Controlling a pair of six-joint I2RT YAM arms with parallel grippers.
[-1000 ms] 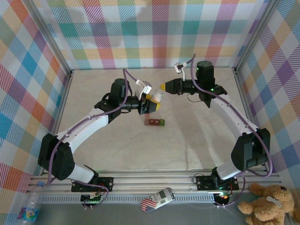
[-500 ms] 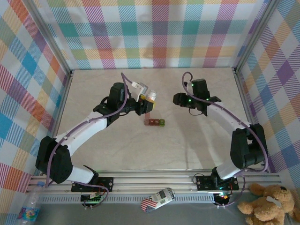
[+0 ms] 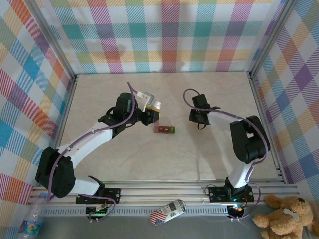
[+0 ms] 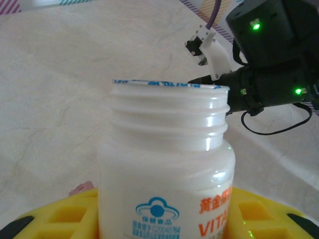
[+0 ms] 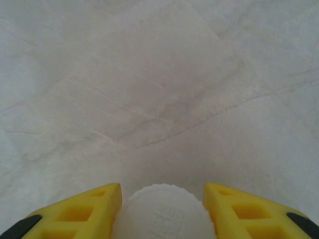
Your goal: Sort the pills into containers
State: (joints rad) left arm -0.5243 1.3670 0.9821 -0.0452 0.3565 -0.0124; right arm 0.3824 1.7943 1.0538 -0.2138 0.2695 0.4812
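White plastic threads now stand bare on the bottle (image 4: pixel 164 164). The left pincer (image 3: pixel 151 115) grips it round its lower body, left of the middle of the tabletop (image 3: pixel 124 159), with the neck pointing up and away from the pincer. A thin blue-printed edge lies across the mouth, perhaps a seal; I cannot tell.

Just near and right of the bottle lie the containers (image 3: pixel 164 130), flat on the tabletop. Their long axis runs left to right, with the green end pointing right. Whether their lids are up is too small to tell.

Further right, the right pincer (image 3: pixel 197 118) has swung away from the bottle and down toward the tabletop, clamped on the ribbed white cap (image 5: pixel 162 211). A second ago it was at the bottle's neck, so the bottle is now uncapped. I judge that tipping out pills comes next, once any seal is dealt with.
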